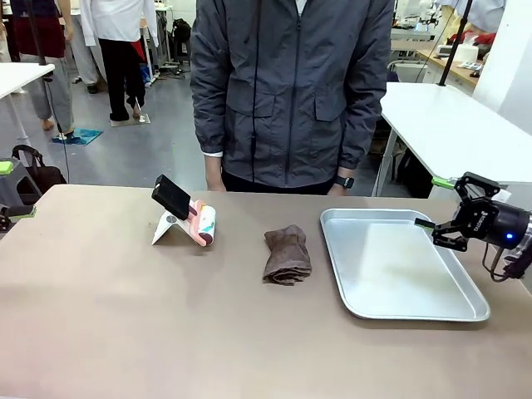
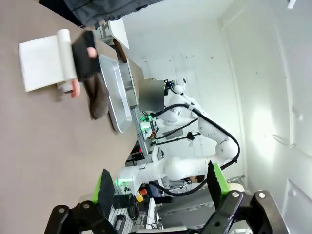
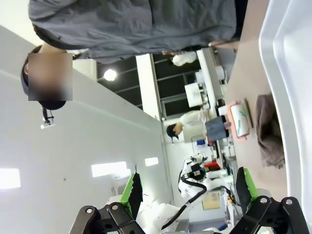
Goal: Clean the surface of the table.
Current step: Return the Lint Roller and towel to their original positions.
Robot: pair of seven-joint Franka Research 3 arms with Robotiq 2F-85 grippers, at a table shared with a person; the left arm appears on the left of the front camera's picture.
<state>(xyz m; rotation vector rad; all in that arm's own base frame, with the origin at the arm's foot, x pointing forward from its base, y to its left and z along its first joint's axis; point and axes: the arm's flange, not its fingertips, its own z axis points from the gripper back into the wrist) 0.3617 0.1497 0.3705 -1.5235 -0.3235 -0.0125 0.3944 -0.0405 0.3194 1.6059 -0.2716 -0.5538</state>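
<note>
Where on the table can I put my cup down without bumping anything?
The near half of the table is bare, in front of the lint roller and the folded brown cloth. The metal tray is bare inside too. It is tighter between the roller and cloth, and by the right gripper at the tray's edge.

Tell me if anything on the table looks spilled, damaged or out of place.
Nothing looks spilled or broken. The brown cloth lies crumpled on the table rather than folded flat, and the lint roller lies with a white sheet of its paper hanging loose. The metal tray sits flat. Both pincers are open and hold nothing.
</note>
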